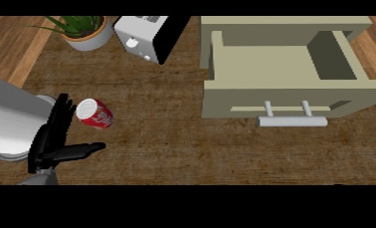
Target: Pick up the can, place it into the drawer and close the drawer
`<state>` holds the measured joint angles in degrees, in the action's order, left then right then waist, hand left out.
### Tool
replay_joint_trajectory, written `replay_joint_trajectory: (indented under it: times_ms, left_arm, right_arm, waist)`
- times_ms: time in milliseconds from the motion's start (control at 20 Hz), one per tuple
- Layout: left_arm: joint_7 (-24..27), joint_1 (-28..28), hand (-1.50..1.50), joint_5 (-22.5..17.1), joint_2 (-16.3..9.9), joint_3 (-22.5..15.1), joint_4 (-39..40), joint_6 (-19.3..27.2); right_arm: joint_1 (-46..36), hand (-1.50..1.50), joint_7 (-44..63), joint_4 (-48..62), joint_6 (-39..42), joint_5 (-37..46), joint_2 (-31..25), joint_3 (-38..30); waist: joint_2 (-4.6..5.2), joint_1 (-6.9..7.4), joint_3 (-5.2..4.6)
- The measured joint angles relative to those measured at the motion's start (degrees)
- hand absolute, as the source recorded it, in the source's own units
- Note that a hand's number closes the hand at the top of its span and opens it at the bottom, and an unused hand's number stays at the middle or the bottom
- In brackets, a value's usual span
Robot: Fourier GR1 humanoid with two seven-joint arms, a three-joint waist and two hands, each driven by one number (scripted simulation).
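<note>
At the lower left of the frame the left robot hand (53,140) stands open, fingers straight, just beside the red can (95,114) on the bench (176,142). A careless close could knock the can over, rolling it away from the open drawer (283,80) at upper right.

Single head view, looking steeply down on the wooden counter (183,147). Open drawer (283,80) upper right, potted plant (84,30) upper left. Left forearm enters from the lower-left edge.
</note>
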<state>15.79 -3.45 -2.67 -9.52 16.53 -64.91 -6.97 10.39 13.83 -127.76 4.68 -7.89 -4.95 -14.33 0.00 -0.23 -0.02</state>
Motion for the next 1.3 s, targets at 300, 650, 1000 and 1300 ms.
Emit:
replay_joint_trajectory:
  times_ms: [300, 650, 1000, 1300]
  left_arm:
    - [7.85, -5.42, -1.50, 0.63, -2.03, 1.54, 14.46, -0.14]
    - [16.38, -12.28, -1.50, 0.80, -3.95, 3.16, 30.77, 0.68]
    - [23.15, -19.77, -1.50, 1.24, -6.65, 4.29, 44.99, 0.05]
    - [24.52, -24.51, -1.50, 2.25, -6.32, 3.26, 49.60, -0.84]
  right_arm:
    - [-0.37, -1.50, 0.16, 0.01, 0.81, 0.02, 0.12, -0.80]
    - [-1.08, -1.50, 0.96, 0.15, 1.63, -0.29, -0.14, -2.09]
    - [-3.22, -1.50, 3.61, -0.75, 0.89, 0.00, -0.37, -2.05]
    - [-3.11, -1.50, 2.43, 0.05, 1.48, 0.64, -0.10, -2.12]
  waist:
    - [0.04, -0.12, 0.00]
    - [0.09, -0.23, -0.02]
    - [0.22, -0.57, -0.06]
    - [0.25, -0.69, -0.07]
